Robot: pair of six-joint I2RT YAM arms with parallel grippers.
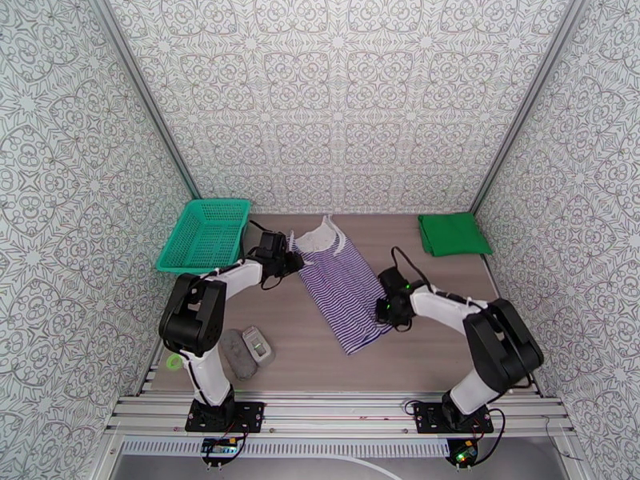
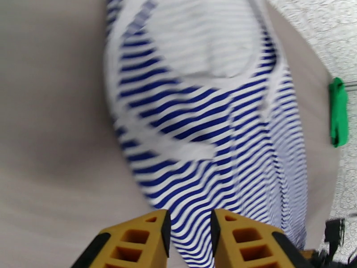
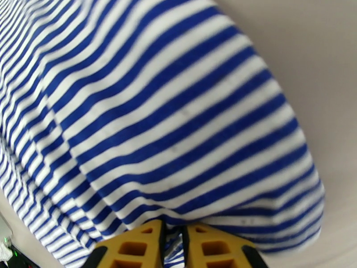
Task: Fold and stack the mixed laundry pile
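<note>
The navy-and-white striped top [image 1: 344,286] lies spread out diagonally across the middle of the table. My left gripper [image 1: 294,262] is low at its upper left edge, near the shoulder straps. In the left wrist view the left gripper [image 2: 189,215] is open, and the striped top [image 2: 214,130] shows in the gap between its jaws. My right gripper [image 1: 386,310] sits at the top's lower right edge. In the right wrist view the right gripper [image 3: 174,226] is shut on a bunched fold of the striped top [image 3: 169,121]. The green shirt [image 1: 454,234] lies folded at the back right.
A teal mesh basket [image 1: 204,234] stands at the back left, just beyond the left arm. Small grey objects [image 1: 244,350] lie at the front left near the left arm's base. Patterned walls close in the table on three sides. The green shirt [image 2: 339,112] shows at the far table edge.
</note>
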